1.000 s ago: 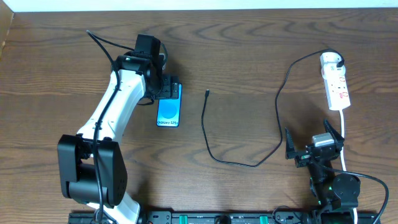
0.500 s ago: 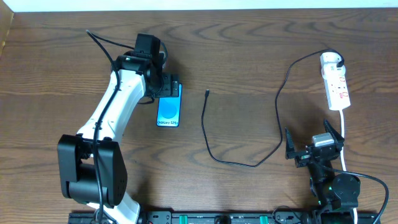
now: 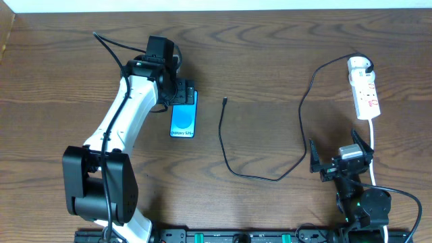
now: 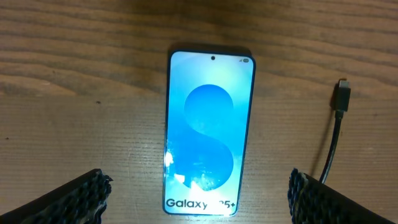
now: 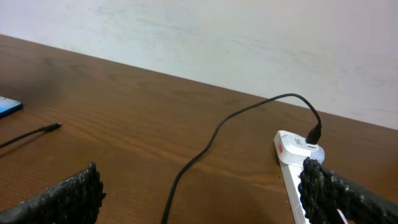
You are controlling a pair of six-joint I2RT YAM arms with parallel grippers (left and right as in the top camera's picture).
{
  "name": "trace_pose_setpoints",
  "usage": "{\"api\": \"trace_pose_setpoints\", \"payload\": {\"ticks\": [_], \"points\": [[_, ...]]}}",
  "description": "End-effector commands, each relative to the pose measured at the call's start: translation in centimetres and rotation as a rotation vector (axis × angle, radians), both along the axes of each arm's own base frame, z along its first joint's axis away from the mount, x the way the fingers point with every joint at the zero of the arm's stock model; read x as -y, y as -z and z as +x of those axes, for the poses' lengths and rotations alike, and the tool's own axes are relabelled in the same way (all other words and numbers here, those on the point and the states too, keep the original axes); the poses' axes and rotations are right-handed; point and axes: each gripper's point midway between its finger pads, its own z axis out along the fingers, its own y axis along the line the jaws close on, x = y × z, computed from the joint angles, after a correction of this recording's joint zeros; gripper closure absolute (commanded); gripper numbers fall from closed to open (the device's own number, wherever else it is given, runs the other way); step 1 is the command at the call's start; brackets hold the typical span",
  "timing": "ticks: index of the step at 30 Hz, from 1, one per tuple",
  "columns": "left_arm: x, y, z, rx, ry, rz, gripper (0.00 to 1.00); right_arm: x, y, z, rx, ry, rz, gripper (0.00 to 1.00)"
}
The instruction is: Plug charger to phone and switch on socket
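The phone (image 3: pixel 183 119) lies flat on the table with its cyan screen up; the left wrist view shows it (image 4: pixel 209 130) with "Galaxy" text at the near end. My left gripper (image 3: pixel 183 95) hovers over the phone's far end, open, one finger on each side. The black charger cable (image 3: pixel 229 158) runs from its small plug tip (image 3: pixel 224 101) (image 4: pixel 342 95), right of the phone, round to the plug head (image 3: pixel 360 63) in the white socket strip (image 3: pixel 364 91) (image 5: pixel 291 152). My right gripper (image 3: pixel 341 156) is open and empty, near the table's front right.
The socket's white cord (image 3: pixel 373 145) runs down past the right gripper. A pale wall (image 5: pixel 249 37) stands behind the table's far edge. A black rail (image 3: pixel 223 236) runs along the front edge.
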Motion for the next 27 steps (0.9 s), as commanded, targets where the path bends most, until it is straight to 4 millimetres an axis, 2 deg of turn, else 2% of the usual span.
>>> {"api": "trace_pose_setpoints", "payload": {"ticks": [1, 10, 27], "points": [[-0.04, -0.12, 0.43, 0.002, -0.007, 0.009, 0.07, -0.01, 0.03, -0.02, -0.002, 0.003, 0.017, 0.01], [-0.17, 0.09, -0.3, -0.029, -0.006, 0.015, 0.07, -0.01, 0.03, -0.02, -0.002, 0.003, 0.017, 0.01], [-0.1, -0.01, 0.07, -0.013, -0.007, 0.012, 0.07, -0.01, 0.03, -0.02, -0.002, 0.003, 0.017, 0.01]]}}
